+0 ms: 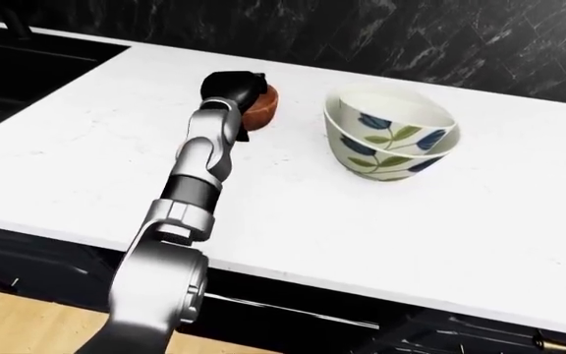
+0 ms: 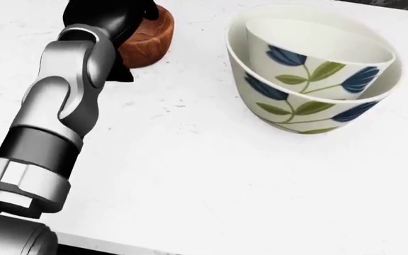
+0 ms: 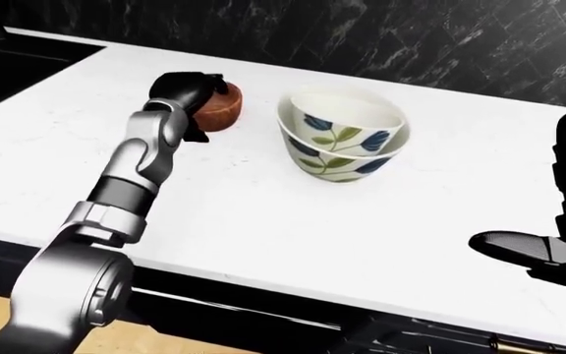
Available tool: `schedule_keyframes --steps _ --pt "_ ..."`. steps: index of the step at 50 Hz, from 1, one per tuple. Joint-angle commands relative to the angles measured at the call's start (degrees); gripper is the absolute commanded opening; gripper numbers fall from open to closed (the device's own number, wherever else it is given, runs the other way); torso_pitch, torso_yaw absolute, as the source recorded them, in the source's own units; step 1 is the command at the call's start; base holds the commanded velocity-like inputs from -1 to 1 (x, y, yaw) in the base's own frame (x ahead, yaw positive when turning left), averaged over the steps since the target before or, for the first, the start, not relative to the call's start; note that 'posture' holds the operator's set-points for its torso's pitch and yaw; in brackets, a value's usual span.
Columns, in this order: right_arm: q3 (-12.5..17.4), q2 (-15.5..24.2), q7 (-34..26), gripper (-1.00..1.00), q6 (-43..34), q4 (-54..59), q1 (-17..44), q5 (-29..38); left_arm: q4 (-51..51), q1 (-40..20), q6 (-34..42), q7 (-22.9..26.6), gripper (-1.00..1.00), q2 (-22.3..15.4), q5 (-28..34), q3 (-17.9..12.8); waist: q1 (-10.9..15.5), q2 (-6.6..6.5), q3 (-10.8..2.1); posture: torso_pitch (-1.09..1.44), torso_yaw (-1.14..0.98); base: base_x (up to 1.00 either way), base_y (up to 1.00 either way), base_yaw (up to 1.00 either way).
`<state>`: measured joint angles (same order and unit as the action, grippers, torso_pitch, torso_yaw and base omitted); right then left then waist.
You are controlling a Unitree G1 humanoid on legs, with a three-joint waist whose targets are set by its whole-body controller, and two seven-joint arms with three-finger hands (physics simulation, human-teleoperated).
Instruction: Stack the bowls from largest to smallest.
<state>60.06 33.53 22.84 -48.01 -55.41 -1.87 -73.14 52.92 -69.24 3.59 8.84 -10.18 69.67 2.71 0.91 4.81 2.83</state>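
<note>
- Left hand (image 3: pixel 187 90) is at the wooden bowl (image 3: pixel 220 108) on the white tabletop (image 1: pixel 293 214); I cannot tell whether it grips.
- Right hand (image 3: pixel 549 254) hangs with fingers spread, apart.
- Floral bowls (image 2: pixel 314 69) sit nested, right of the wooden one.

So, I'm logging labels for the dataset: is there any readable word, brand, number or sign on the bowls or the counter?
None. The two nested floral bowls carry only blue and green leaf patterns, the wooden bowl is plain, and the white counter is unmarked.

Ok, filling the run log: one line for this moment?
left robot hand: on wooden bowl, grip unclear | floral bowls: nested | right robot hand: open, idle
</note>
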Motion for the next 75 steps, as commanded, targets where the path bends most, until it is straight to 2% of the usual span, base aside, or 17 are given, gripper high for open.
schedule_keyframes --steps 1,7,11,17,27,28,35,40,43,44,52,62,70,75 --pt "0.86 0.86 -0.48 1.0 1.52 -0.48 0.43 0.66 -2.16 -2.89 -0.24 -1.6 0.18 -0.51 -0.23 -0.21 0.0 0.14 -1.37 0.0 0.0 0.0 0.0 0.0" --pt "0.84 0.57 -0.14 1.0 1.42 -0.95 0.34 0.41 -0.84 -2.76 -0.09 -2.58 0.15 -0.13 -0.25 0.29 -0.04 0.18 -1.35 0.0 0.0 0.0 0.0 0.0" --pt "-0.77 -1.11 -1.82 1.0 1.91 -0.92 0.22 3.3 2.97 -3.71 -0.28 -4.84 0.14 0.03 0.27 0.7 -0.05 0.14 -1.4 0.0 0.0 0.0 0.0 0.0" --pt "-1.41 -2.59 -3.79 1.0 2.13 -0.65 0.07 5.67 5.02 -3.46 0.07 -5.6 0.12 0.37 1.64 1.61 -0.11 0.13 -1.57 0.0 0.0 0.0 0.0 0.0" --pt "-1.56 -4.92 -6.86 1.0 2.52 -0.36 -0.56 8.66 8.71 -3.71 0.41 -7.47 -0.05 1.12 2.57 1.89 -0.15 0.05 -1.83 0.0 0.0 0.0 0.0 0.0" --pt "-1.6 -5.15 -7.14 1.0 2.56 -0.3 -0.62 8.97 9.13 -3.75 0.38 -7.83 -0.11 1.1 2.8 2.04 -0.16 0.04 -1.86 0.0 0.0 0.0 0.0 0.0" --pt "-2.75 -7.19 -9.19 1.0 3.04 -0.22 -0.91 11.99 10.26 -3.84 -0.2 -9.24 -0.18 0.39 3.08 1.94 -0.26 -0.09 -2.01 0.0 0.0 0.0 0.0 0.0" --pt "-2.5 -6.8 -8.77 1.0 2.53 -0.27 -0.53 11.5 10.76 -4.18 -0.55 -9.87 -0.26 -0.12 3.08 1.8 -0.32 -0.21 -2.1 0.0 0.0 0.0 0.0 0.0" --pt "-1.88 -6.54 -8.6 1.0 2.34 -0.29 -0.56 10.81 9.45 -4.58 -1.23 -9.5 -0.44 -0.85 2.87 1.58 -0.34 -0.28 -2.12 0.0 0.0 0.0 0.0 0.0" --pt "-1.5 -6.26 -8.27 1.0 2.14 -0.43 -0.56 10.18 9.33 -4.71 -1.41 -9.2 -0.73 -1.14 2.86 1.5 -0.35 -0.28 -2.11 0.0 0.0 0.0 0.0 0.0" --pt "0.83 -4.11 -6.12 1.0 1.66 -0.69 -0.99 6.09 1.7 -5.69 -2.82 -3.24 -0.86 -2.72 1.47 0.11 -0.36 -0.27 -1.72 0.0 0.0 0.0 0.0 0.0" --pt "1.36 -2.3 -3.27 1.0 1.66 -1.2 -0.84 2.95 -6.38 -7.06 -3.11 3.02 -0.91 -2.81 -1.37 -1.53 -0.29 -0.17 -1.17 0.0 0.0 0.0 0.0 0.0" --pt "1.37 -1.89 -2.27 1.0 1.93 -1.48 -1.01 1.81 -14.27 -9.62 0.63 10.71 -0.91 0.87 -8.38 -2.05 -0.12 -0.06 -0.83 0.0 0.0 0.0 0.0 0.0" --pt "1.53 -1.84 -2.45 1.0 2.25 -1.14 -1.15 1.69 -15.99 -11.24 2.46 12.71 -0.89 1.59 -10.11 -1.46 -0.05 0.04 -0.57 0.0 0.0 0.0 0.0 0.0"
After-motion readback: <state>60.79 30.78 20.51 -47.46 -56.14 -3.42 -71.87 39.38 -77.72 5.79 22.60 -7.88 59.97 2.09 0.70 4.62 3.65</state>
